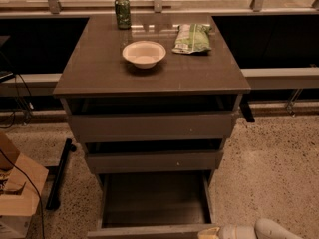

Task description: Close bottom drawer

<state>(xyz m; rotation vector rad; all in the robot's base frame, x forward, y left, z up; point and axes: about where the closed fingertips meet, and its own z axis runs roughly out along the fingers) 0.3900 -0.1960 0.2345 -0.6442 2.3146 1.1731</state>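
Note:
The bottom drawer (154,203) of the grey-brown cabinet is pulled far out, and its deep box looks empty. Its flat front edge (149,231) lies at the bottom of the view. My gripper (212,232) shows only as a pale tip at the bottom right, right at the right end of the drawer's front edge, with the white arm (271,229) behind it. The middle drawer (153,161) with a small pale dot and the widest top drawer (149,126) each stand out a little.
On the cabinet top (94,73) stand a white bowl (144,54), a green can (122,12) and a green bag (192,38). A cardboard box (17,193) with cables sits at the left on the speckled floor. A black bar (60,173) leans beside the cabinet.

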